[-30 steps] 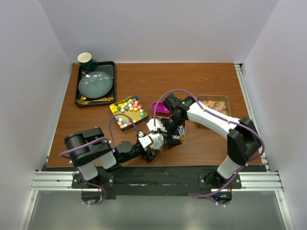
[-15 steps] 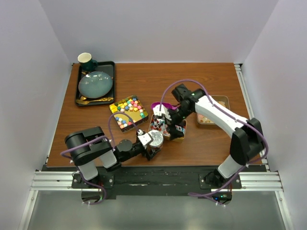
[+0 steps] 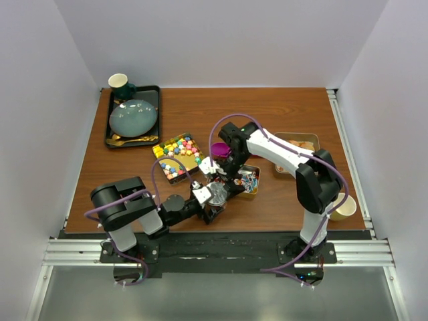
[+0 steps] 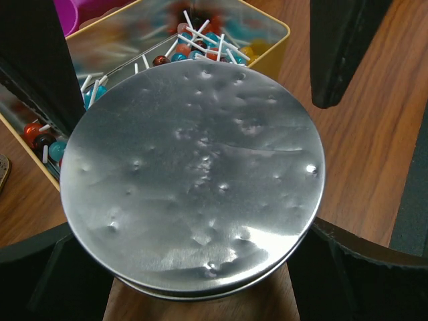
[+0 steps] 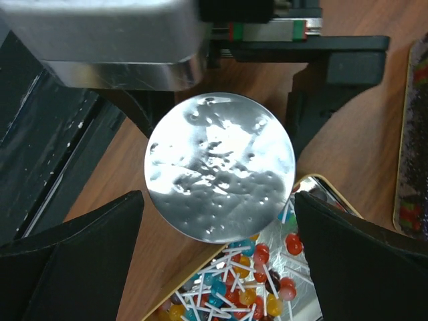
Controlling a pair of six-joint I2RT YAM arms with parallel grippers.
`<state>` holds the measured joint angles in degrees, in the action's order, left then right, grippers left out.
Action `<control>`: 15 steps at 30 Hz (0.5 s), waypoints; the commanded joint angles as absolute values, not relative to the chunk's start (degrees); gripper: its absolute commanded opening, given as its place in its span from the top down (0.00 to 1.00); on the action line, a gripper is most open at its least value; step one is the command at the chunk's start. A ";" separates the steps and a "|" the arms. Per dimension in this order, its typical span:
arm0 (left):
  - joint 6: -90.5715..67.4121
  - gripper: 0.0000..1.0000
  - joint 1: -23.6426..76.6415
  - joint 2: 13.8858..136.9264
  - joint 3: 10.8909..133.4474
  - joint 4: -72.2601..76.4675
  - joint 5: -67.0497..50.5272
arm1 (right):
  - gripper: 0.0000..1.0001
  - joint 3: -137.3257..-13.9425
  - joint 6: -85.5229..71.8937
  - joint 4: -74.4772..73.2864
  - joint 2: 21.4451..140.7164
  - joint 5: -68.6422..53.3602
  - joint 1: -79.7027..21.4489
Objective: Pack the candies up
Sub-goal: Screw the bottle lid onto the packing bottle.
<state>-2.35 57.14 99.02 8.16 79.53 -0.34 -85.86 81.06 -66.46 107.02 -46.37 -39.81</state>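
Brown wooden bench (image 3: 287, 110) is carrying the candies (image 3: 179, 155) in a gold tray (image 3: 195, 160) left of centre, with lollipops (image 5: 234, 287) lying in a yellow tin (image 4: 274, 52) nearby. We are clamping our left gripper (image 3: 214, 194) on a round silver tin (image 4: 194, 180), and our right gripper (image 5: 217, 214) is hovering above it, fingers apart.

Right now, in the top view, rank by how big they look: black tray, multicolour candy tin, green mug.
black tray, largest
multicolour candy tin, clearly smaller
green mug, smallest
All on one table, so the ranking holds.
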 commanded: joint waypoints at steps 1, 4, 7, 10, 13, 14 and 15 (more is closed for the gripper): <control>-2.72 1.00 57.57 99.75 8.61 82.00 -1.58 | 0.01 -88.33 87.19 -69.87 107.67 -49.74 -40.69; -2.81 1.00 57.48 99.93 8.70 81.91 -1.49 | 0.01 -87.89 86.75 -69.35 107.67 -50.53 -41.22; -2.90 1.00 57.48 100.11 8.70 82.09 -1.23 | 0.07 -86.06 85.08 -66.72 107.32 -50.28 -42.18; -2.99 1.00 57.48 100.02 8.70 82.09 -1.23 | 0.19 -82.20 80.09 -60.93 105.39 -49.40 -42.89; -3.16 1.00 57.39 100.02 8.79 81.91 -1.05 | 0.26 -77.27 74.90 -53.89 103.37 -47.99 -43.33; -3.16 1.00 57.39 100.02 8.79 81.83 -0.88 | 0.28 -76.04 72.79 -50.05 102.05 -46.42 -43.50; -3.16 1.00 57.39 100.02 8.88 81.65 -0.79 | 0.29 -73.68 70.42 -48.79 101.43 -46.15 -43.51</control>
<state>-1.58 57.19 99.04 8.25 79.29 -1.08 -80.16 78.22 -59.59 103.61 -47.27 -41.25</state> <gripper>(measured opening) 0.937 0.826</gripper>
